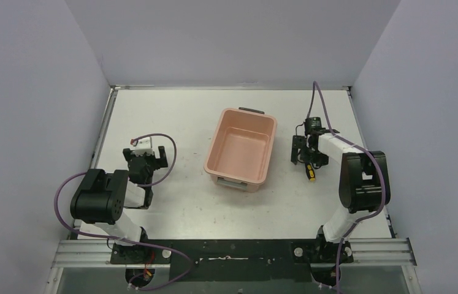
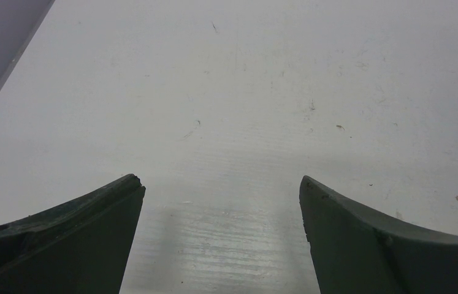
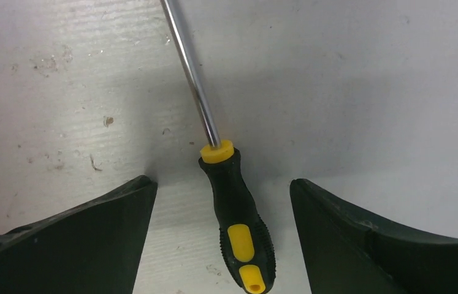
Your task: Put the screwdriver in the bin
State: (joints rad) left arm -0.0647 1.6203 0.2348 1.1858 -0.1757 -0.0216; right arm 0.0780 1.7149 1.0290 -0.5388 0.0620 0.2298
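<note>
**Q:** Right gripper (image 3: pixel 221 182), how did it stand?

**A:** Its two dark fingers (image 3: pixel 91 239) were spread wide and held nothing. It hung low over the white table (image 1: pixel 171 110), pointing down at it.

**Q:** And the screwdriver (image 3: pixel 238 226)?

**A:** It lay flat on the table in the gap between those fingers. The black-and-yellow handle sat about midway between them, with bare table on either side, so neither finger touched it. The thin metal shaft ran ahead of the gripper, leaning a little to its left, and passed out of the top of the wrist view. The tip was not in view there.

**Q:** Where was the bin (image 1: pixel 243 150) from that gripper?

**A:** Just off to its left in the overhead view, upright and with nothing in it that I could see. One of its grey handle clips faced the far wall. The screwdriver was outside the bin, near its right long side but apart from it.

**Q:** What about the left gripper (image 2: pixel 221 184)?

**A:** It was also wide open, with only scuffed table between its fingers. The bin was well off to its right, lying between the two grippers.
</note>
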